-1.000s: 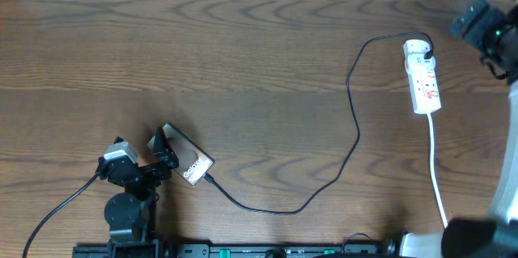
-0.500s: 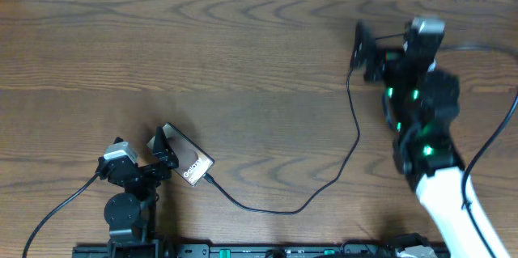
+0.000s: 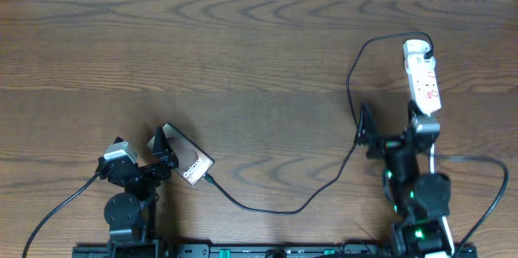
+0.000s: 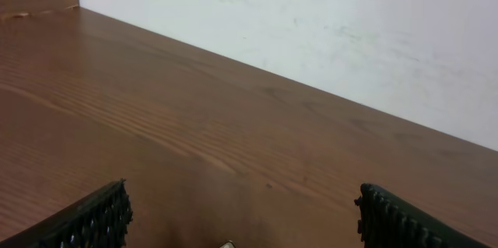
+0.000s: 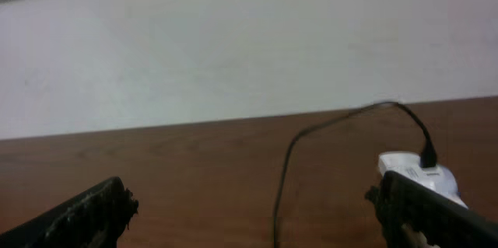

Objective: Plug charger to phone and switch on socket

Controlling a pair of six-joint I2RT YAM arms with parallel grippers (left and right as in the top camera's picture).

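1. The left gripper (image 3: 137, 141) is held well above the near-left of the desk (image 3: 243, 56) with its jaws spread wide. In the left wrist view the gripper (image 4: 243, 218) has only bare wood between its ribbed fingers (image 4: 93, 217), so it holds nothing.
2. The phone (image 3: 188, 161) lies flat on the desk just right of that gripper, turned at an angle with its white lettering facing up. Seen from above, its far-left corner is in line with the gripper's right finger (image 3: 159, 146). Whether the two actually touch cannot be told.
3. The charger (image 3: 275, 208) meets the phone's near-right edge with one end. The pictures are too small to show whether the connector is fully seated. From there the cable dips toward the near edge, climbs to the right and arcs over to a plug in the far end of the socket.
4. The right gripper (image 3: 390, 122) is at the near-right, jaws fully apart and empty. Its left finger (image 3: 366, 124) is just beside the rising cable, and the other finger is near the socket's near end. In the right wrist view the gripper (image 5: 257, 217) looks out at the cable (image 5: 311, 133) curving ahead.
5. The socket (image 3: 422, 76) lies lengthwise at the far right, rounded end away from the arms. It also shows at the right of the right wrist view (image 5: 412, 172). The position of its switch cannot be made out.
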